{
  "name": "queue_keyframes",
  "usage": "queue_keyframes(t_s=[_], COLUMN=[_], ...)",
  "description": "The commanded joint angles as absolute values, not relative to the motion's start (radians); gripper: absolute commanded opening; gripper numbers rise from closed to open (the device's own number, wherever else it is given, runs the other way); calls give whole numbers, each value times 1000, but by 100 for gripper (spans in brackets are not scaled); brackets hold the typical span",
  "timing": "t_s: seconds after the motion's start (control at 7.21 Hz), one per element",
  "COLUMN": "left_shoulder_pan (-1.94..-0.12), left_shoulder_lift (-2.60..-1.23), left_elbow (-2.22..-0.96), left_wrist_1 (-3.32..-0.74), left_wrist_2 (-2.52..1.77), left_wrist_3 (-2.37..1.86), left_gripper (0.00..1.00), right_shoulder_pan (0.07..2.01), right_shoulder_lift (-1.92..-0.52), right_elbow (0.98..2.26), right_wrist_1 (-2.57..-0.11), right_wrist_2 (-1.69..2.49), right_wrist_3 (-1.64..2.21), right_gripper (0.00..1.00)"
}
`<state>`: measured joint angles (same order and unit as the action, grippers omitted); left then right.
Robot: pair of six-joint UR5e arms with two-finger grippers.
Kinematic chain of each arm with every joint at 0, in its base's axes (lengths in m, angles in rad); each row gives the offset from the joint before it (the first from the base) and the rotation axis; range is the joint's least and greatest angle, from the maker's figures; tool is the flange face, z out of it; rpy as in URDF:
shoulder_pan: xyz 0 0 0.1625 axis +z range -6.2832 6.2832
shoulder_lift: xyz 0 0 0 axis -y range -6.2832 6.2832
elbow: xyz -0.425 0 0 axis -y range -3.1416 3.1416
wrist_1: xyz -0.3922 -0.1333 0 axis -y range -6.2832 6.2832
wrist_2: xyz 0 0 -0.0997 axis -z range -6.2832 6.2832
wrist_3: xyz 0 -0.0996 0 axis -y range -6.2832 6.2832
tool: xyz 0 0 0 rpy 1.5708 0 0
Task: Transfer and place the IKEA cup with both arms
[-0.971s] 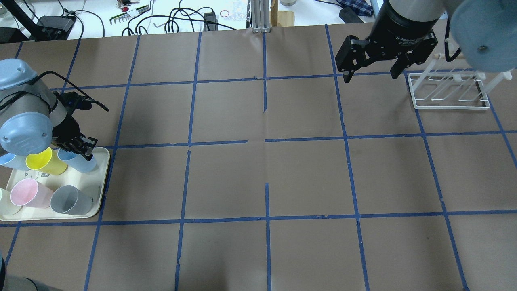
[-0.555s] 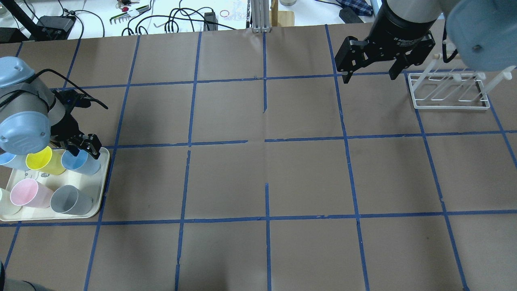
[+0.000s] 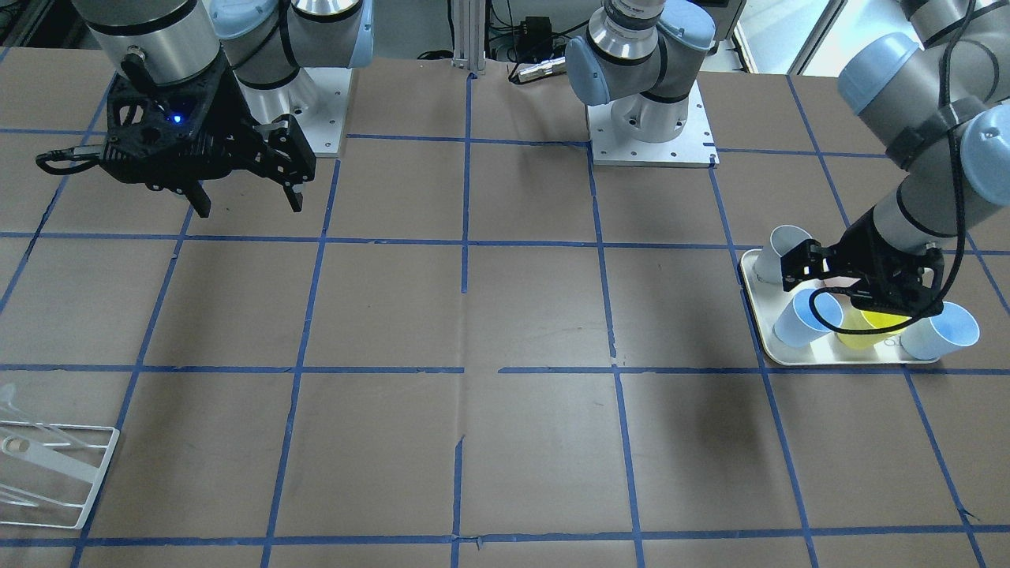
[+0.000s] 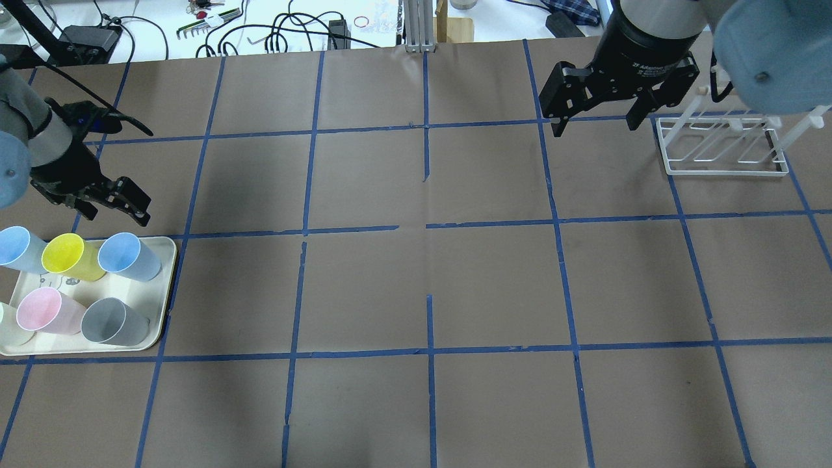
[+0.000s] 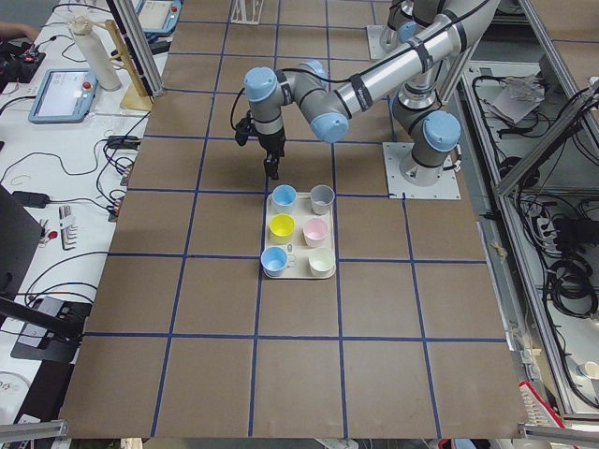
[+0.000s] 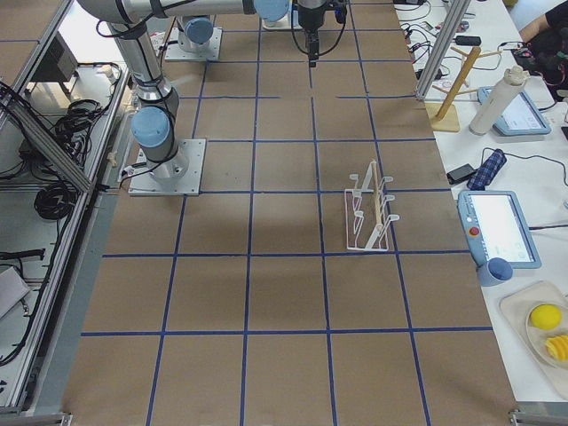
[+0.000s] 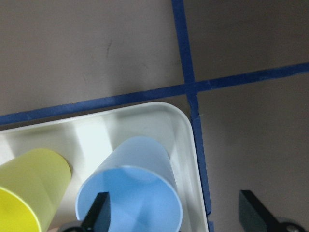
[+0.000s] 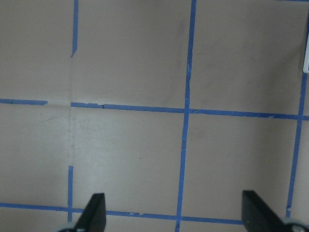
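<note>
Two light-blue IKEA cups stand on a cream tray (image 4: 168, 286). One (image 4: 130, 255) is at the tray's far right corner and also shows in the front view (image 3: 803, 317) and in the left wrist view (image 7: 131, 193). The other (image 4: 16, 249) is at the far left. My left gripper (image 4: 114, 211) is open and empty. It hangs above and just behind the right blue cup, apart from it. In the left wrist view (image 7: 176, 215) one finger lies over the cup's rim. My right gripper (image 4: 595, 123) is open and empty above the far right of the table.
The tray also holds a yellow cup (image 4: 68, 257), a pink cup (image 4: 45, 311), a grey cup (image 4: 114, 322) and a whitish cup (image 4: 5, 322) at the view's edge. A white wire rack (image 4: 721, 146) stands at the far right, beside my right gripper.
My left gripper has risen and drawn back from the right blue cup, which stays on the tray. My right gripper has barely moved.
</note>
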<state>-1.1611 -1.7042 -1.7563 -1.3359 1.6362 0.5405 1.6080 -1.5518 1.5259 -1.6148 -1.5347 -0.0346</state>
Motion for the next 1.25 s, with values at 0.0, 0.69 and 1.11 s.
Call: queue_keyframes(t_s=[0.0,0.69,1.11], left_shoulder_pan=[-1294,-1633,-1615], left_shoulder_lift=[-1646,-1528,-1479], left_elbow=[-1605,-1506,-1635], left_wrist_1=[-1521,-1723,-1665], left_wrist_2=[1600,1565,1563], left_wrist_3=[408,132,182], left_gripper=[100,100,100], right_shoulder_pan=[1583,1569,1569], right_shoulder_lift=[-1551,-1557,-1557], right_elbow=[1517,1520,1520], right_wrist_1=[-1608,-1605,-1605], right_wrist_2=[-1537,-1536,-1532], right_wrist_3=[-41,-37,-37], right_gripper=[100,100,100])
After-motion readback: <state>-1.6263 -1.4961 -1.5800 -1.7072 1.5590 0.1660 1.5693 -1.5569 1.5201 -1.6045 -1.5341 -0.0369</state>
